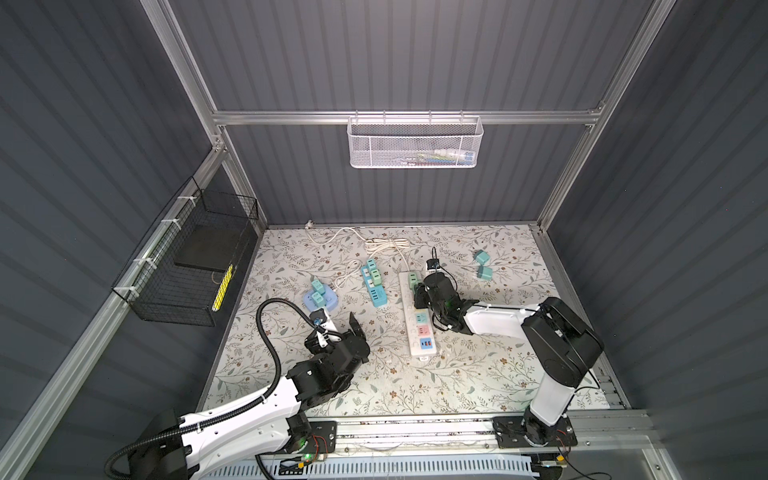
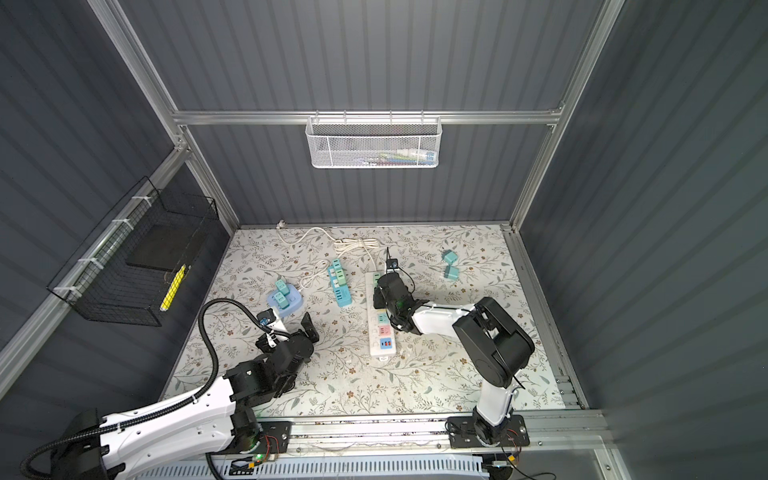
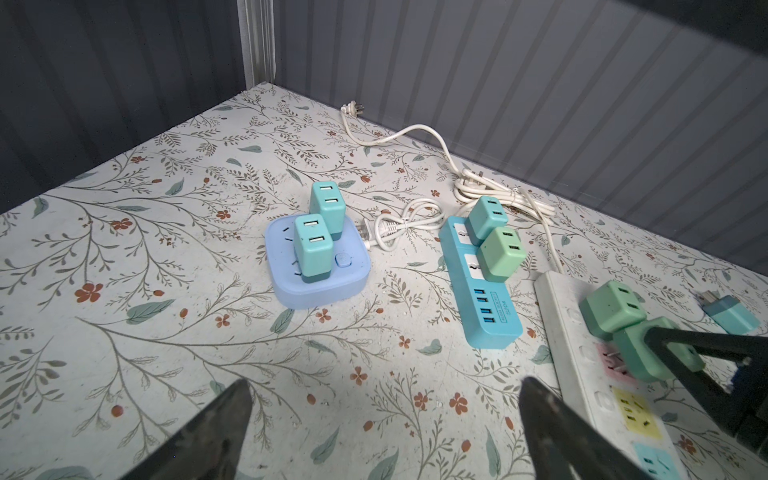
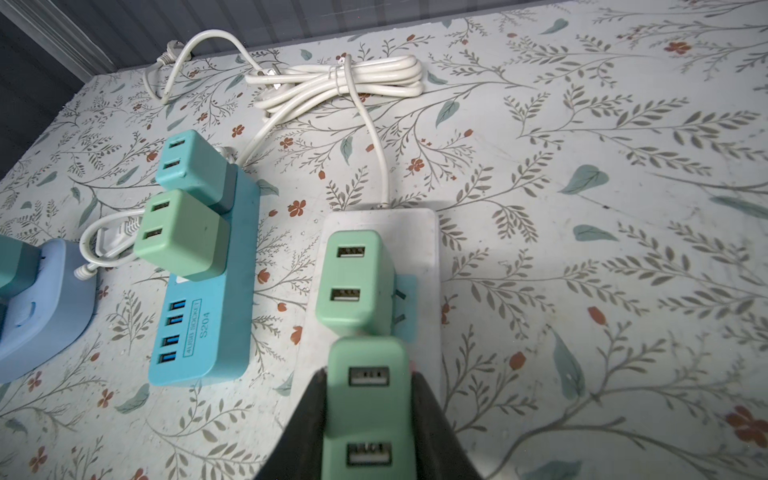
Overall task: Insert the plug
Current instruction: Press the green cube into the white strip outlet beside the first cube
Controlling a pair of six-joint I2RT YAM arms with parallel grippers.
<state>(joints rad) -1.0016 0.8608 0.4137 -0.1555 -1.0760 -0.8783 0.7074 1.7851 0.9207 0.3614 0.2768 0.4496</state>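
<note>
Though clamped by its flat sides in the right gripper (image 4: 368,376), not yet home: green plug (image 3: 652,349) tilted over the pink socket (image 3: 619,372) of the white power strip (image 1: 424,345), near the middle of the tabletop (image 1: 498,374). Prongs bare between plug body and socket face in the left wrist view; impossible to tell whether the tips have entered the slots. Judged mid-insertion, with levelling and a straight push down left to do.

Just beside it, perhaps touching, on the side toward the far edge: a second green charger (image 4: 353,282), fully seated in the same strip. Little room there, so some risk of snagging on that neighbour.

Elsewhere, apparently finished: two chargers seated in the blue strip (image 1: 374,286), two more in the lavender block (image 1: 328,305) toward the left edge. Near the far right corner, two loose teal chargers (image 1: 483,266) lying flat, probably waiting their turn.

Nothing in the left gripper (image 3: 384,390): spread wide over bare tabletop on the near-edge side of the lavender block, well apart from the plug.
</note>
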